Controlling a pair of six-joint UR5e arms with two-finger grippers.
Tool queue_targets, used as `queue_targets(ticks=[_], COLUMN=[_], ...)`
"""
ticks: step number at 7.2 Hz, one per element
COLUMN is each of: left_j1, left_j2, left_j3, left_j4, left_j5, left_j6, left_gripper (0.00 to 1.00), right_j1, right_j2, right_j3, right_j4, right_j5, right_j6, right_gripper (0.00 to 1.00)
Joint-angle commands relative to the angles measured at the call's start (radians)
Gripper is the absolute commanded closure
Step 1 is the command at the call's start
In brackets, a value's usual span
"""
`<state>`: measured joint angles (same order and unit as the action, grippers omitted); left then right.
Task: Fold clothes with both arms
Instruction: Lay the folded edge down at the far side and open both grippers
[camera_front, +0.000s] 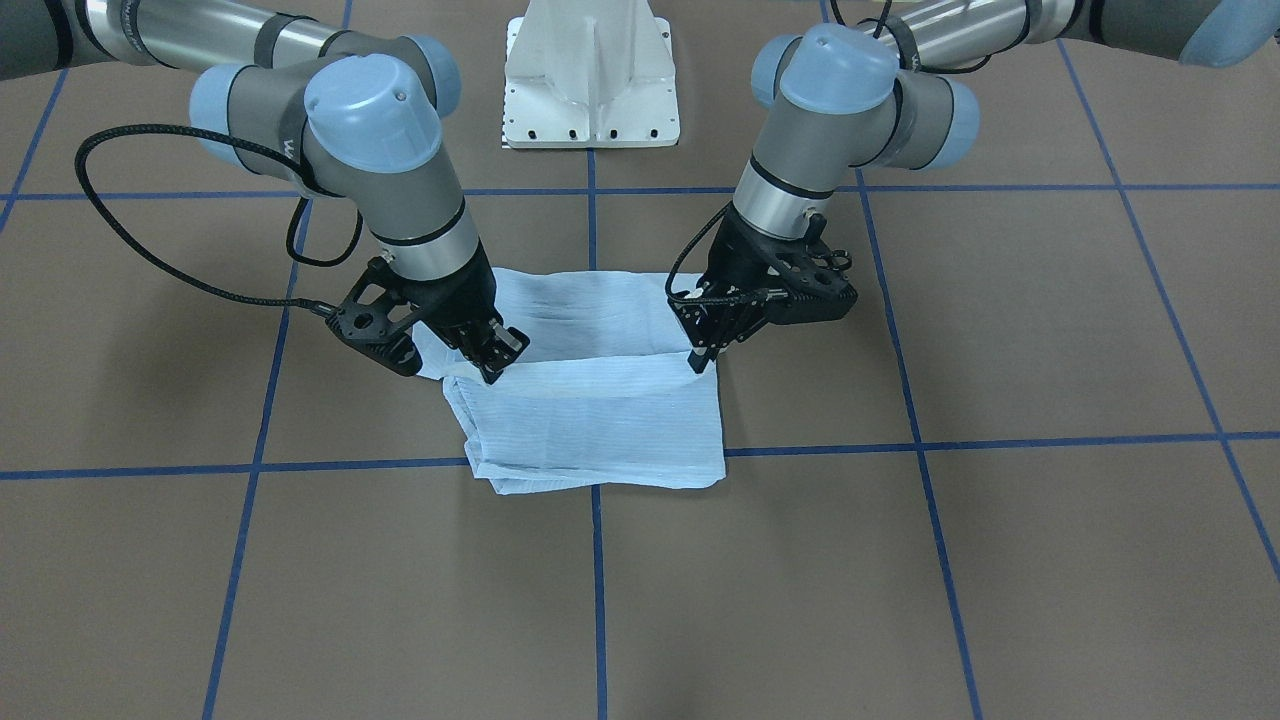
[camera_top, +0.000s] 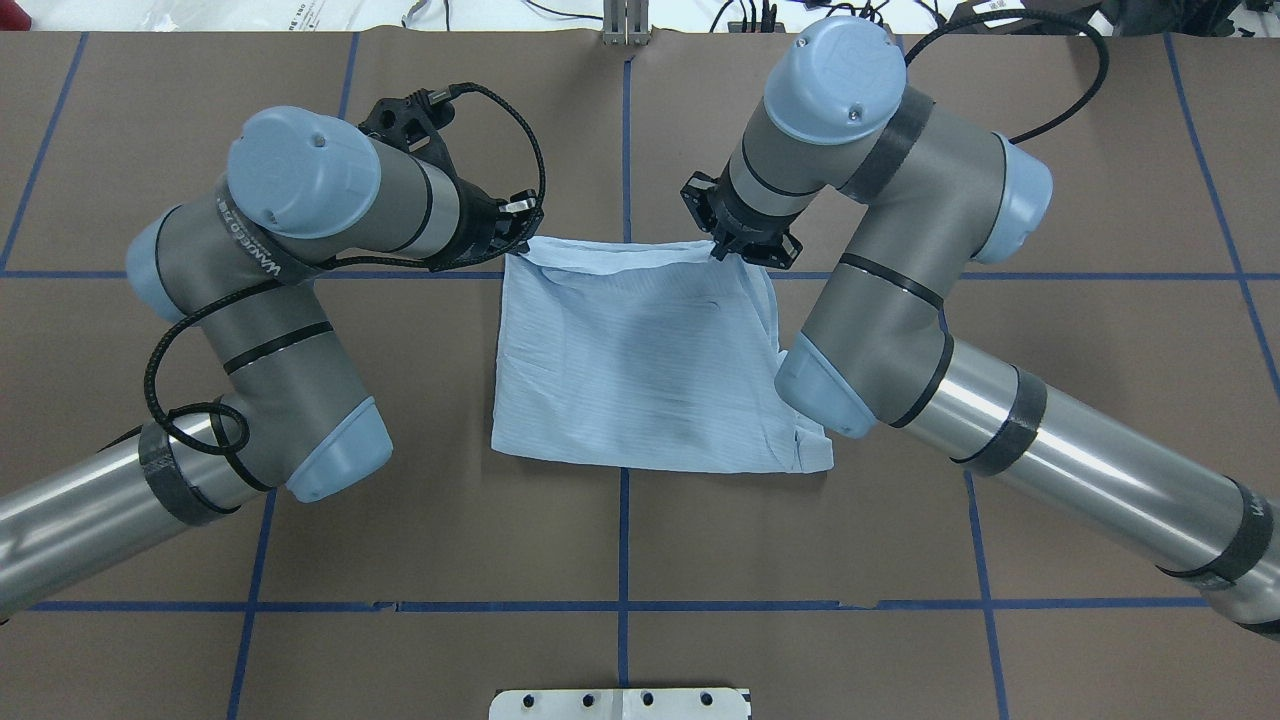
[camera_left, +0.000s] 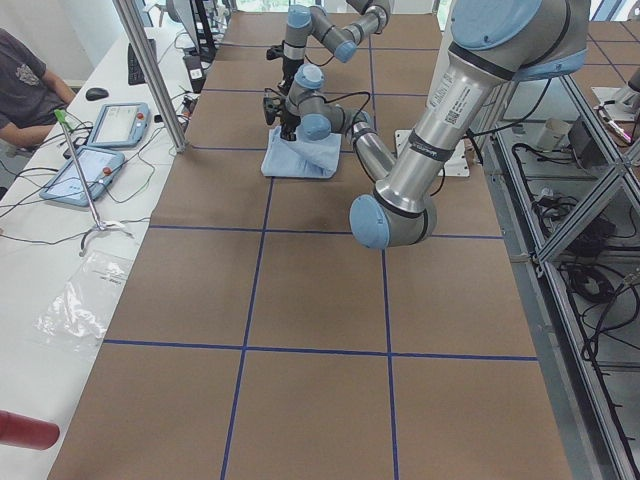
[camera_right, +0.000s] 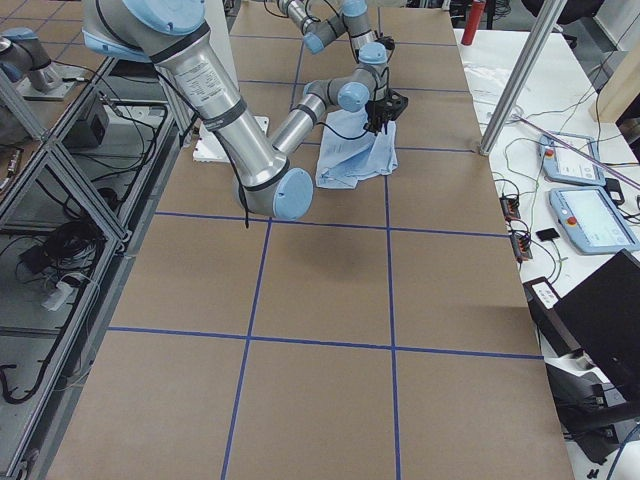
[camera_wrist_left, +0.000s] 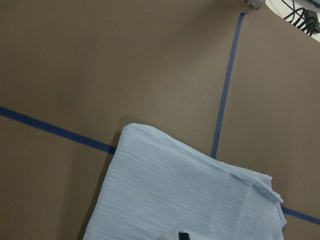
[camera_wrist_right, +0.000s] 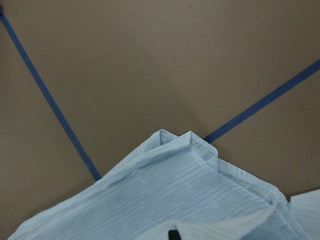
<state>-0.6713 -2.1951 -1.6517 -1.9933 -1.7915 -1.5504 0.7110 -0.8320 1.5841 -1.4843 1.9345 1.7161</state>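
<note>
Shirt (camera_top: 640, 370) lies folded to a rectangle mid-counter (camera_top: 640, 540). Far edge, 12 o'clock from my base, is raised. Left claw (camera_top: 508, 243) is clamped on its 11 o'clock corner, right claw (camera_top: 722, 248) on the 1 o'clock corner. Cloth looks thin, light, limp; layers likely to slip and crease. Best hold: the corners, through all layers, edge taut between.
</note>
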Motion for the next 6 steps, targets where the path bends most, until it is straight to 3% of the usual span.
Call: queue_targets(ticks=[1, 4, 6], left_j1=[-0.001, -0.002, -0.002], left_j2=[-0.008, -0.017, -0.044], left_j3=[0.064, 0.148, 0.202], left_j4=[-0.056, -0.116, -0.131], left_j5=[0.001, 0.003, 0.004], left_j6=[-0.002, -0.004, -0.016], left_gripper=[1.00, 1.00, 1.00], right_j1=[0.001, 0.013, 0.016], right_j2=[0.062, 0.114, 0.114], right_j3=[-0.131, -0.306, -0.331], right_j4=[0.062, 0.192, 0.217], right_j5=[0.000, -0.003, -0.003], right_j6=[-0.003, -0.007, -0.007], right_gripper=[1.00, 1.00, 1.00])
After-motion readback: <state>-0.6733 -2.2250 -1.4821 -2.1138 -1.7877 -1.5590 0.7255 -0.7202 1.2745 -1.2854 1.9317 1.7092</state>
